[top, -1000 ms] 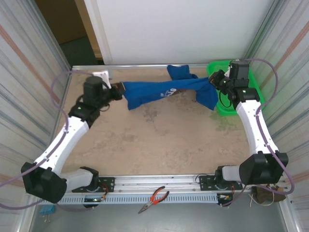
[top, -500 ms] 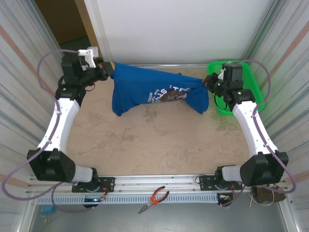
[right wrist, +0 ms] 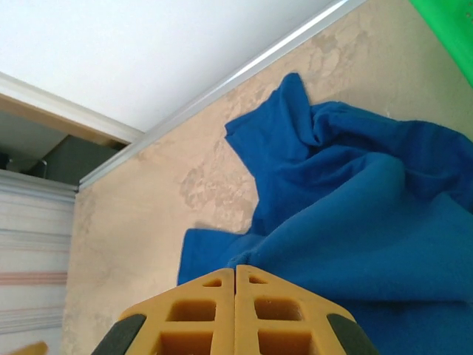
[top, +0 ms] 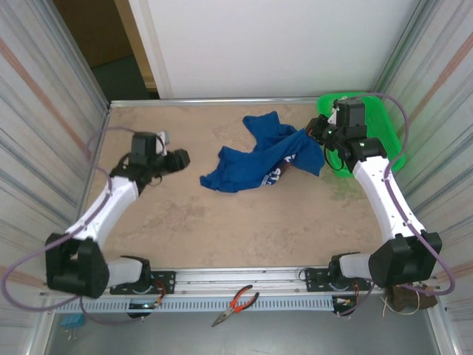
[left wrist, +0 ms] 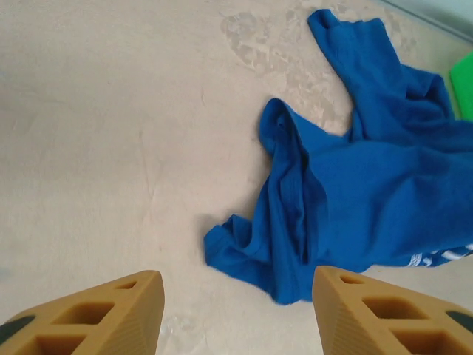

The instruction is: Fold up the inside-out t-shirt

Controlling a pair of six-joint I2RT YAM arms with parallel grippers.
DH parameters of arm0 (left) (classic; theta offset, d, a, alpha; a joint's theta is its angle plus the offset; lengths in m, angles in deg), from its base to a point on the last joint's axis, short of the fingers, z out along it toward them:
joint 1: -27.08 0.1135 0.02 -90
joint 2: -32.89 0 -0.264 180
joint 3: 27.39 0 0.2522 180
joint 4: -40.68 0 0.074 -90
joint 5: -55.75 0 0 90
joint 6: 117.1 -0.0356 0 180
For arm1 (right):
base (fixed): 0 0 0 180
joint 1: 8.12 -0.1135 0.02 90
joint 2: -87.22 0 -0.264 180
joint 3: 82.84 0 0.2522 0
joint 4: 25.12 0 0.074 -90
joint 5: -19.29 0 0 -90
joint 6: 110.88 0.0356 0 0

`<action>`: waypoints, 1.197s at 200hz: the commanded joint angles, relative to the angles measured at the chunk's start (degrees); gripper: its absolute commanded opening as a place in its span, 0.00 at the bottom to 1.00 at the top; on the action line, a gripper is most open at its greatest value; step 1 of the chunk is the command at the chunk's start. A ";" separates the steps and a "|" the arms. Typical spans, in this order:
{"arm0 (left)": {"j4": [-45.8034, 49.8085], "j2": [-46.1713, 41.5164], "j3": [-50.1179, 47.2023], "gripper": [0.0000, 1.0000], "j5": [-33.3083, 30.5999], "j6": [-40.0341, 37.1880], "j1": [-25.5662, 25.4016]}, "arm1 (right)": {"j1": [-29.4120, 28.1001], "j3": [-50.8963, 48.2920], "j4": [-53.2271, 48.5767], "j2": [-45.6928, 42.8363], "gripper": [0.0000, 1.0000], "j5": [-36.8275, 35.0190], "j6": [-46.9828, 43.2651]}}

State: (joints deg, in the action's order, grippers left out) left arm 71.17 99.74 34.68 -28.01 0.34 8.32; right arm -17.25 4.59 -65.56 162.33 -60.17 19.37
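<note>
Top view: inside-out t-shirt (top: 255, 157) lies crumpled on the table (top: 222, 222), upper centre of frame, white print partly showing. One edge lifts toward the right gripper (top: 309, 135), just left of the green basket (top: 389, 132). In the right wrist view the fingers (right wrist: 203, 314) are pressed together, blue cloth bunched at their tips: gripping the shirt. Left gripper (top: 179, 157) sits left of the shirt, apart from it, jaws spread, nothing between them.
</note>
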 commanded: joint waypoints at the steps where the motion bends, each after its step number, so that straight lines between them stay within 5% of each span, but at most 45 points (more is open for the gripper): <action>1: -6.92 -6.25 -7.67 0.56 -19.39 9.53 -10.33 | -1.01 3.91 0.31 0.95 0.00 -0.27 -1.14; 23: -12.99 -5.02 -12.56 0.60 -28.15 12.34 -20.60 | -1.98 5.97 -0.26 1.86 0.00 -0.43 -1.48; 56: -16.43 6.78 -6.91 0.65 -27.53 8.52 -24.57 | -2.82 7.00 -0.66 2.20 0.00 -0.95 -1.68; 121: -13.51 30.78 12.86 0.67 -28.77 3.52 -26.01 | -3.00 6.67 -0.92 1.34 0.00 -1.75 -1.67; 190: 5.79 42.96 24.55 0.63 -33.40 12.67 -25.77 | -2.50 6.83 -0.31 1.76 0.00 -1.15 -1.63; 215: 7.80 45.16 25.15 0.45 -32.58 13.21 -24.47 | -1.65 7.37 -0.13 1.95 0.00 -0.77 -1.49; 239: 6.19 43.28 23.76 0.00 -31.96 10.14 -21.67 | 0.54 8.35 -0.13 1.85 0.00 -0.18 -1.33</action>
State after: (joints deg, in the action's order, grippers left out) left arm 75.23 144.72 58.38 -58.76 11.77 -16.23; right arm -18.80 9.79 -66.48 164.36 -60.58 19.00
